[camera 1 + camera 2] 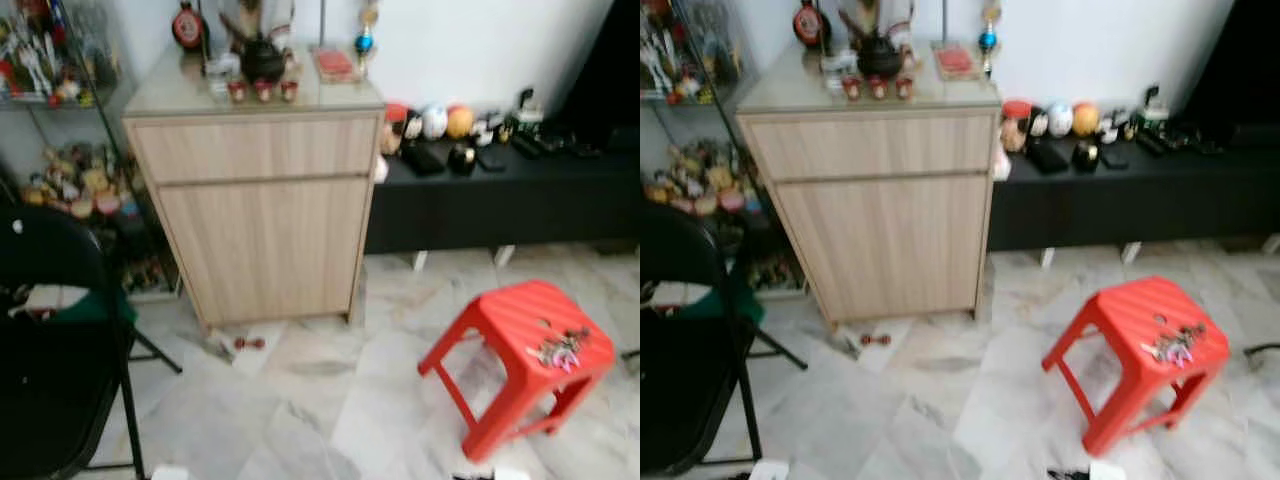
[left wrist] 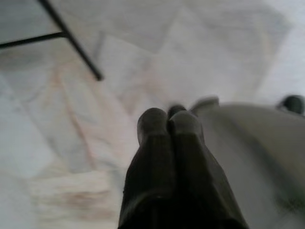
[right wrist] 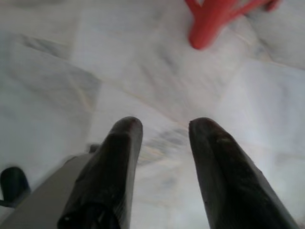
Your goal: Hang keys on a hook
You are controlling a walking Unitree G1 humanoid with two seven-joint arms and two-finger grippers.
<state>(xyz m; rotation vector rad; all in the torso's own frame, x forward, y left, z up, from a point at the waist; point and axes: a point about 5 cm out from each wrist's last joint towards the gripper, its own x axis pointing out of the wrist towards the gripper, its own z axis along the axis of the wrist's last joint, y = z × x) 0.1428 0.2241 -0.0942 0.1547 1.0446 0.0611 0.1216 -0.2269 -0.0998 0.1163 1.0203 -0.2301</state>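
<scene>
Marble floor (image 1: 330, 400) under both grippers. Left gripper (image 2: 170, 125) fingers pressed together, empty. Right gripper (image 3: 160, 130) fingers spread, empty; stool (image 1: 530, 345) with keys (image 1: 560, 348) ahead of it.

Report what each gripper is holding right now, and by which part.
Nothing. The left gripper is shut empty; the right gripper is open over the floor. The bunch of keys lies on the red plastic stool.

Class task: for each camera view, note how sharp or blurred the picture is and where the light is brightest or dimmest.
Left and right eye views: soft all over, the keys on the red stool only a smudge, the folding chair dark. Left wrist view: left gripper blurred and in shade, marble floor pale. Right wrist view: right gripper close and fuzzy, floor washed bright.
</scene>
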